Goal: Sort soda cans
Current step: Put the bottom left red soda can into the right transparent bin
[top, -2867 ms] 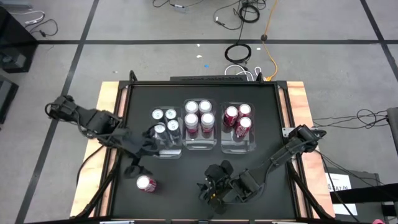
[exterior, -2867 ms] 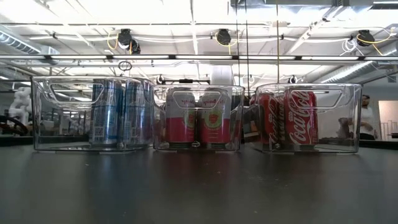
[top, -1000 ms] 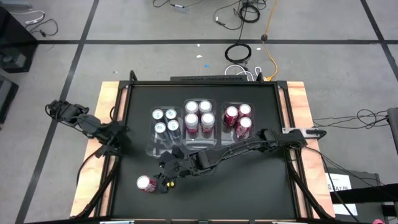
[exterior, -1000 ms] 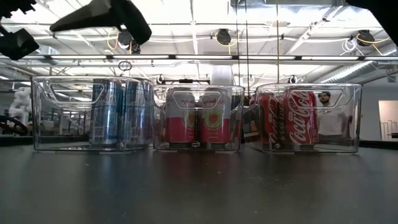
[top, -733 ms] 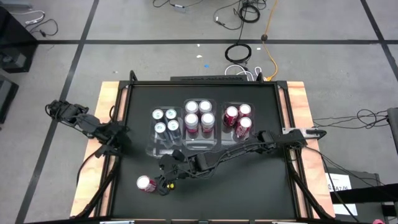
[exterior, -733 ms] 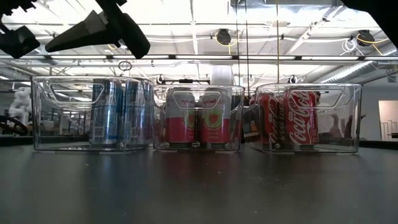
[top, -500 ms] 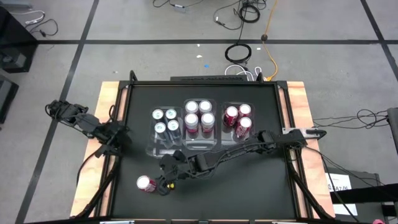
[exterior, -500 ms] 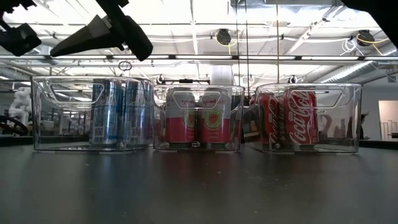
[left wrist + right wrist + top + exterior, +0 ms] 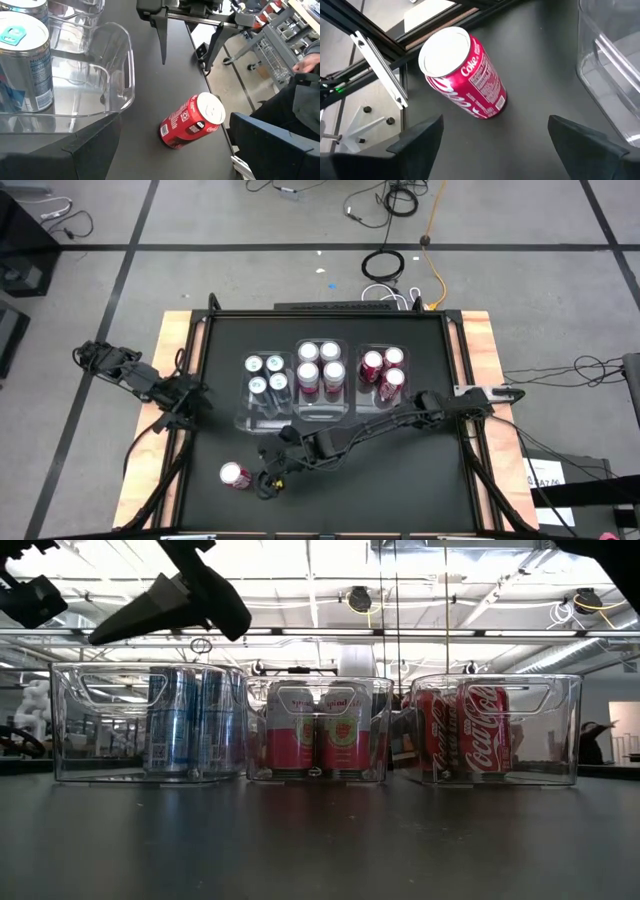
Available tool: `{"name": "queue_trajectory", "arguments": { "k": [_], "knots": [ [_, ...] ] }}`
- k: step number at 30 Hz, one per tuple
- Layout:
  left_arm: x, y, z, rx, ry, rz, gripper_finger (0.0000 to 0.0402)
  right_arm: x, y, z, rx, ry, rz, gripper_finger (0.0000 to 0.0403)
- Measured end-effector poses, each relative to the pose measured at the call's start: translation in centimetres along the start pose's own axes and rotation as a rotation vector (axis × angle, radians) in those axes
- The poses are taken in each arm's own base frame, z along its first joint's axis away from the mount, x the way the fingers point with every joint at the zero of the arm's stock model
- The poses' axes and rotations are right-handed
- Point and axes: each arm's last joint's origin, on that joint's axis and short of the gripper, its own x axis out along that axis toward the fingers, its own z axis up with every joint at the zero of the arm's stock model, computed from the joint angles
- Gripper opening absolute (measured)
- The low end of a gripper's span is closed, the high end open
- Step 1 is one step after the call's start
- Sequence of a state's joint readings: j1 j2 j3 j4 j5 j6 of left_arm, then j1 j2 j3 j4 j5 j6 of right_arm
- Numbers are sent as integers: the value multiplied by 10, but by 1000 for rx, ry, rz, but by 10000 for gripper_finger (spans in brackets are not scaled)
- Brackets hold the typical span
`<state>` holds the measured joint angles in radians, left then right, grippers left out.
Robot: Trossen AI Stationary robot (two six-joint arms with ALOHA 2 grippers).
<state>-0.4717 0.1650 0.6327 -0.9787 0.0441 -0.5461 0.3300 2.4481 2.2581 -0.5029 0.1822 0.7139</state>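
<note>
— Right wrist view first: what lies ahead of your fingers?

— My right gripper [image 9: 490,145] is spread wide, holding nothing. The loose can [image 9: 463,71] stands upright just beyond it, off toward one finger.

— Which arm is nearer?

— Mine, the right. In the high view it hangs just beside the can [image 9: 235,474] at the table's near left; the left gripper [image 9: 193,402] waits open at the table's left edge.

— And the bins?

— Low view shows the bins [image 9: 148,725] and label colours; the loose can is missing there.

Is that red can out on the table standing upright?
Yes, the red can stands upright on the dark table, outside the bins.
</note>
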Motion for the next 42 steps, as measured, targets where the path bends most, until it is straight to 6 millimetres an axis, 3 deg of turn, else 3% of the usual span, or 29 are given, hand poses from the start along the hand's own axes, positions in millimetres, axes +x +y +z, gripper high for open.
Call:
{"name": "queue_trajectory", "arguments": {
  "k": [5, 27, 34, 42],
  "knots": [
    [0, 0, 0, 0, 0, 0, 379, -1, 2, -5, -14, 27, -12, 395],
    [0, 2, 1, 1, -40, 69, 379, -1, 6, -5, -74, 24, 38, 397],
    [0, 2, 2, 2, -44, 66, 379, 18, 13, -11, -279, -89, 110, 396],
    [0, 2, 2, 1, -43, 67, 379, 39, 8, -18, -301, -136, 138, 396]
  ]
}}
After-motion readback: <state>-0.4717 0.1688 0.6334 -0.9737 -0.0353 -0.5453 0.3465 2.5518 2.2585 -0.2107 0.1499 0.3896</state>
